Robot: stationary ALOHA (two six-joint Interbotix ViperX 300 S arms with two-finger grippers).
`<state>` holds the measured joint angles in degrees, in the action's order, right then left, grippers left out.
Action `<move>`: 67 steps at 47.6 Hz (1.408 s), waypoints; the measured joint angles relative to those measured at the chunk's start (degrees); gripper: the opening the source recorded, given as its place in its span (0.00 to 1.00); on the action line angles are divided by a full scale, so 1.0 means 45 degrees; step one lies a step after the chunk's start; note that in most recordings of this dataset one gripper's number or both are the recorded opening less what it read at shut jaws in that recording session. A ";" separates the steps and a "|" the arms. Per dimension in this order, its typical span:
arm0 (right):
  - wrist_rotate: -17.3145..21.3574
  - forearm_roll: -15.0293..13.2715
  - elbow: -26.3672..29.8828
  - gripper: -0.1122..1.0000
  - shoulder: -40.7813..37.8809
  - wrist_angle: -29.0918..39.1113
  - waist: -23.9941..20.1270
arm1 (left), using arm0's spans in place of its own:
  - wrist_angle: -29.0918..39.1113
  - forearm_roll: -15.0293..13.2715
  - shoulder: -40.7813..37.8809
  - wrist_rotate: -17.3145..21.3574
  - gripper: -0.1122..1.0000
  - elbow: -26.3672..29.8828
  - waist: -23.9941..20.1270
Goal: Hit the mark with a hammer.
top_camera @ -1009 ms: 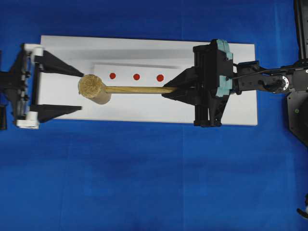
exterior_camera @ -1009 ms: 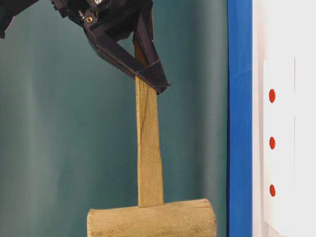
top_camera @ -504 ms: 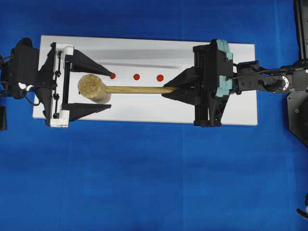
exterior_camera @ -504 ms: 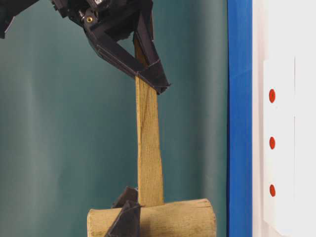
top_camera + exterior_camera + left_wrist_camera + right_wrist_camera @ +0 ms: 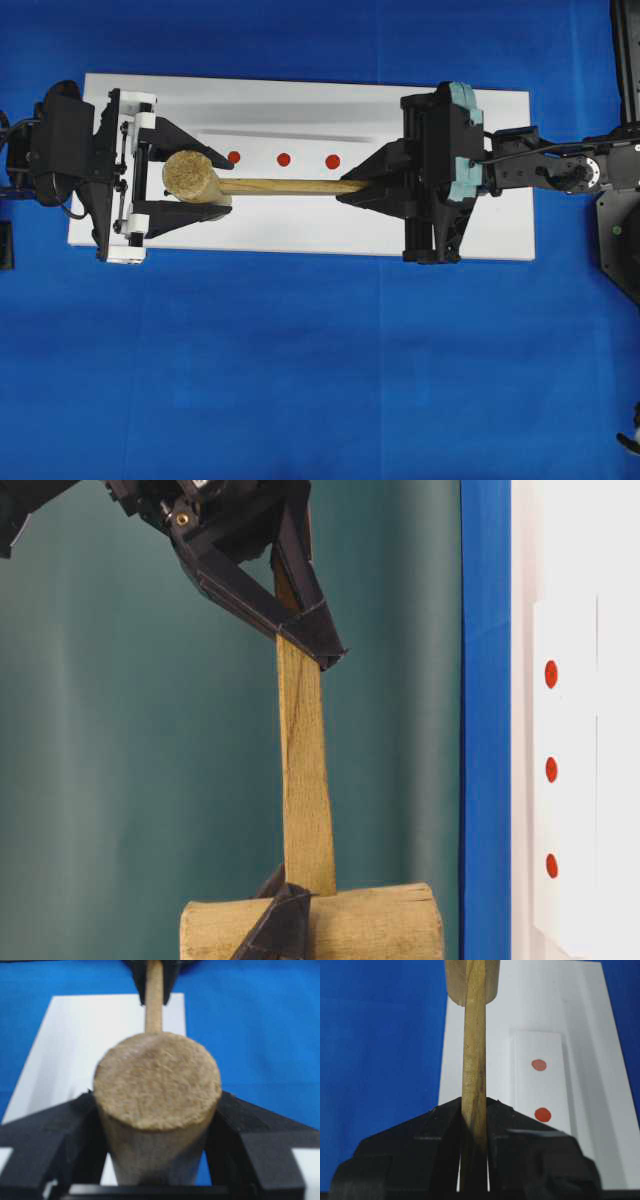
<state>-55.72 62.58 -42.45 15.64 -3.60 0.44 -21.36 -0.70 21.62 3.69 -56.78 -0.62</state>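
Since the earlier frames the left tool (image 5: 205, 185) has slid in from the board's end and narrowed until its fingers flank the hammer (image 5: 195, 183) head.

Overhead, the right tool (image 5: 350, 186) is clamped on the handle's end. The hammer lies level above the white board (image 5: 300, 230), alongside the row of three red dots. The mark (image 5: 284, 159), the middle dot, is uncovered just beside the handle.

At table level, a left finger (image 5: 280, 930) crosses the head.

From the left wrist, both fingers (image 5: 65, 1130) press the head's sides.

From the right wrist, the fingers (image 5: 440, 1130) pinch the handle; the blue tabletop (image 5: 380, 1035) lies beyond.
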 measured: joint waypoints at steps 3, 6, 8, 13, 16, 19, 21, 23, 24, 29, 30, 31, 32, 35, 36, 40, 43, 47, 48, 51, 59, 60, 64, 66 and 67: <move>0.0000 0.0000 0.0000 0.13 0.0000 -0.0020 0.0000 | 0.0000 -0.0020 0.0000 0.0000 0.50 0.0000 -0.0020; 0.0000 0.0000 0.0000 0.13 0.0000 -0.0020 0.0000 | 0.0000 -0.0020 0.0000 0.0000 0.50 0.0020 0.0000; 0.0000 0.0020 0.0000 0.13 0.0000 -0.0020 0.0000 | 0.0000 -0.0020 0.0020 0.0000 0.50 0.0000 -0.0020; 0.0000 0.0000 0.0000 0.13 0.0000 -0.0020 0.0000 | 0.0000 -0.0020 0.0000 0.0000 0.50 0.0000 0.0000; 0.0000 0.0020 0.0000 0.14 0.0000 -0.0039 0.0000 | 0.0000 -0.0020 0.0000 0.0000 0.50 0.0000 -0.0020; 0.0000 0.0000 0.0000 0.23 0.0000 -0.0059 0.0000 | 0.0020 -0.0020 0.0020 0.0000 0.50 0.0020 0.0000; 0.0000 0.0000 0.0039 0.32 0.0020 -0.0117 0.0000 | 0.0020 0.0000 0.0020 -0.0020 0.50 0.0000 -0.0020; 0.0000 0.0000 0.0137 0.42 0.0020 -0.0195 0.0000 | 0.0039 -0.0020 0.0020 0.0000 0.50 0.0000 -0.0039; 0.0000 0.0000 0.0176 0.47 0.0020 -0.0215 -0.0020 | 0.0039 -0.0020 0.0020 0.0000 0.50 0.0000 -0.0020; 0.0000 0.0000 0.0195 0.77 0.0020 -0.0391 0.0000 | 0.0059 -0.0020 0.0020 -0.0020 0.50 0.0000 -0.0020; 0.0000 0.0000 0.0215 0.82 0.0020 -0.0430 0.0000 | 0.0059 0.0000 0.0020 -0.0020 0.50 0.0000 -0.0039; 0.0000 0.0000 0.0195 0.87 0.0020 -0.0469 0.0000 | 0.0078 -0.0020 0.0039 -0.0059 0.50 0.0000 -0.0020; 0.0000 0.0000 0.0195 0.91 0.0020 -0.0508 0.0000 | 0.0078 0.0000 0.0039 -0.0078 0.50 0.0000 -0.0020; 0.0000 -0.0020 0.0195 0.95 0.0020 -0.0586 0.0000 | 0.0098 -0.0020 0.0039 -0.0098 0.50 0.0000 -0.0020; 0.0000 -0.0020 0.0195 0.94 0.0020 -0.0605 0.0000 | 0.0098 -0.0020 0.0039 -0.0117 0.50 0.0000 -0.0020; 0.0000 -0.0059 0.0215 0.91 0.0020 -0.0625 0.0000 | 0.0117 0.0000 0.0039 -0.0215 0.50 0.0000 -0.0020; 0.0000 -0.0098 0.0195 0.92 0.0020 -0.0625 0.0000 | 0.0117 -0.0020 0.0039 -0.0430 0.50 0.0020 -0.0020; 0.0000 -0.0176 0.0195 0.92 0.0020 -0.0645 -0.0020 | 0.0176 -0.0020 0.0039 -0.1055 0.50 0.0137 -0.0020; 0.0000 -0.0195 0.0215 0.92 0.0020 -0.0645 -0.0020 | 0.0176 -0.0020 0.0039 -0.1328 0.50 0.0176 -0.0020; 0.0000 -0.0293 0.0195 0.92 0.0020 -0.0645 -0.0059 | 0.0234 -0.0020 0.0039 -0.2090 0.50 0.0332 -0.0039; 0.0000 -0.0527 0.0195 0.92 0.0020 -0.0645 -0.0117 | 0.0254 -0.0020 0.0039 -0.4902 0.50 0.0605 -0.0020; 0.0000 -0.0566 0.0215 0.92 0.0020 -0.0645 -0.0117 | 0.0254 -0.0020 0.0059 -0.5410 0.50 0.0625 -0.0020; 0.0000 -0.0742 0.0215 0.92 0.0020 -0.0664 -0.0117 | 0.0273 -0.0020 0.0039 -0.7422 0.50 0.0664 -0.0020; 0.0000 -0.0801 0.0195 0.92 0.0020 -0.0664 -0.0117 | 0.0293 -0.0020 0.0039 -0.8613 0.50 0.0684 -0.0039; 0.0000 -0.0820 0.0215 0.92 0.0020 -0.0645 -0.0117 | 0.0293 -0.0039 0.0039 -0.9043 0.50 0.0684 -0.0020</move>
<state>-55.72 58.89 -41.48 15.73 -6.50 -0.09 -20.04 -0.88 21.80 -37.00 -53.70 -0.70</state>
